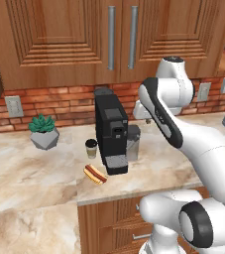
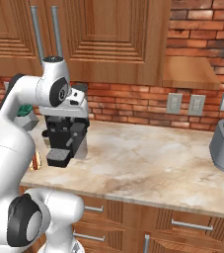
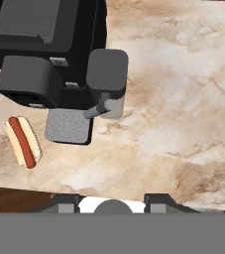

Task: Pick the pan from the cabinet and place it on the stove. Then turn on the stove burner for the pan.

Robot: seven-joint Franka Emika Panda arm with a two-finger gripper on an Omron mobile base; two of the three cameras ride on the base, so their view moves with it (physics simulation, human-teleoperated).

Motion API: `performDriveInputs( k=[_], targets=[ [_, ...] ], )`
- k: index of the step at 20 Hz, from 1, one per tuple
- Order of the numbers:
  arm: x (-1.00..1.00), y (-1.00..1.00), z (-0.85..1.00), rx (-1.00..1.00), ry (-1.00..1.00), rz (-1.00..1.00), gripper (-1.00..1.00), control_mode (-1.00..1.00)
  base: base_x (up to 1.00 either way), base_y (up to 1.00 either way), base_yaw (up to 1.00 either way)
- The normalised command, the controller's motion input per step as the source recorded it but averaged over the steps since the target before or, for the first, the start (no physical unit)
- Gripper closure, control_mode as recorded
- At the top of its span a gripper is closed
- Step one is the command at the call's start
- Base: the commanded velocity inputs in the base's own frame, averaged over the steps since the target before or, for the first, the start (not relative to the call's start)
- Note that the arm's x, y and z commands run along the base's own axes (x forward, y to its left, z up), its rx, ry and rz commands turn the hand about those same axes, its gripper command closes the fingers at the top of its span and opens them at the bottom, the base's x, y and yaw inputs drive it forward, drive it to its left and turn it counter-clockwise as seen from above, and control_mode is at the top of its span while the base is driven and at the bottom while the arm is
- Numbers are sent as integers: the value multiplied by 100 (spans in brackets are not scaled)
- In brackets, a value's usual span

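Cabinet (image 1: 84, 34) doors closed above me; coffee machine (image 1: 111, 131), hot dog (image 1: 95, 174), cup (image 1: 91, 148), plant (image 1: 43, 130) on the table (image 1: 29, 168). No readable labels. My claw (image 3: 113, 197) grips nothing; can't tell how wide it stands.

We record the arm (image 1: 193, 134) as glossy white, built of rounded, tubular links with smooth shells. Dark grey to black bands mark the joints; a long dark stripe runs along one link in the left base view. The base segment (image 1: 183, 218) is bulbous, with a round grey cap ringed in black. In the right base view the wrist housing (image 2: 59, 91) carries a circular dark disc with a small pale centre, and a grey cap tops it. We note no cables, screws or printed markings.
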Motion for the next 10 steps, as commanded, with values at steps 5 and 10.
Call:
performDriveInputs(
  k=[5, 10],
  targets=[
    [-20, 8, 0, -1, -11, -2, -100, -100, 0, 0, 0],
    [-54, 32, -8, -4, -37, -5, -100, -100, 0, 0, 0]
  ],
)
